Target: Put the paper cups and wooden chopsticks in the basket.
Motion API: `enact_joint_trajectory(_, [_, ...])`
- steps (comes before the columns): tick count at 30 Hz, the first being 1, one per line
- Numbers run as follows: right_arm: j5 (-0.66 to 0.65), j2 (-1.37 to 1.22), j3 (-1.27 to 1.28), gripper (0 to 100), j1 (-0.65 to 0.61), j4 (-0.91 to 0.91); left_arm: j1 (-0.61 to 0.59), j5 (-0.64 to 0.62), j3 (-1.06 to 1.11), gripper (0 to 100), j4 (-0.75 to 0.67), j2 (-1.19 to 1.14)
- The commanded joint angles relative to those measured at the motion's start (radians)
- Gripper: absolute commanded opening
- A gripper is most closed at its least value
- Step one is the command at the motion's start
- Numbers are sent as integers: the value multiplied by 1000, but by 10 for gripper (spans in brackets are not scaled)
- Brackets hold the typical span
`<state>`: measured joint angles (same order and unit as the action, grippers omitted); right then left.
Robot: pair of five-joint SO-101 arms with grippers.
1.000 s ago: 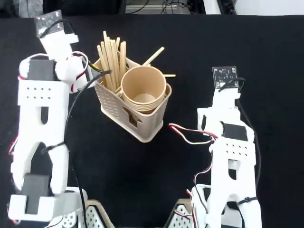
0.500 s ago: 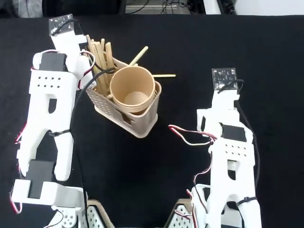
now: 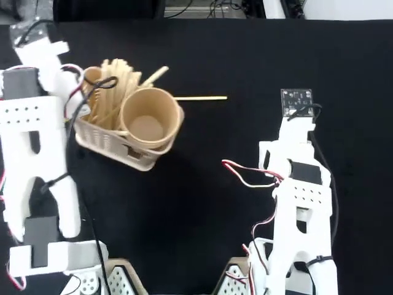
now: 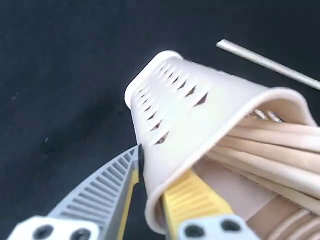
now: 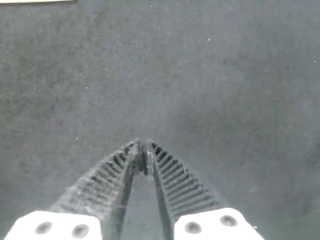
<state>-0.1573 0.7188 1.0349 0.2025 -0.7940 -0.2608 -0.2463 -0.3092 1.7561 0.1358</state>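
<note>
L pincer [image 4: 150,170], clamped on basket [image 3: 101,134] wall, drags it twd counter's left edge. 1 chopstick [image 3: 199,98] lies outside. R pincer [image 5: 143,152] closed, empty.

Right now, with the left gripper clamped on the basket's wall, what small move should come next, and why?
Probably open the right gripper and start it toward the loose chopstick. That stick lies outside the basket, while the paper cups and other chopsticks sit inside. The right gripper is shut, empty; the left gripper holds the basket.
</note>
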Motion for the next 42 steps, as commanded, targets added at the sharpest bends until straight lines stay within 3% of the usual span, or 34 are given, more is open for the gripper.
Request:
enact_joint_trajectory(1, [-2,18,-8,14,12,18,-93,37,22,29,5,60])
enact_joint_trajectory(10, [-28,16,-90,15,-2,-51,-269,49,110,42,2,58])
enact_joint_trajectory(16, [-106,-44,-240,15,-153,-212,-277,43,145,270,3,69])
enact_joint_trajectory(20, [-178,-232,-420,15,-227,-311,-245,41,110,351,5,72])
enact_joint_trajectory(28, [-471,-789,-1009,16,-328,-585,-173,49,-15,347,5,333])
enact_joint_trajectory(32, [-540,-1050,-1362,20,-342,-681,-171,51,8,347,5,554])
enact_joint_trajectory(39, [-806,-1501,-1980,240,-371,-881,-173,95,177,347,2,878])
enact_joint_trajectory(42, [-859,-1670,-2229,258,-394,-911,-205,101,257,347,0,948])
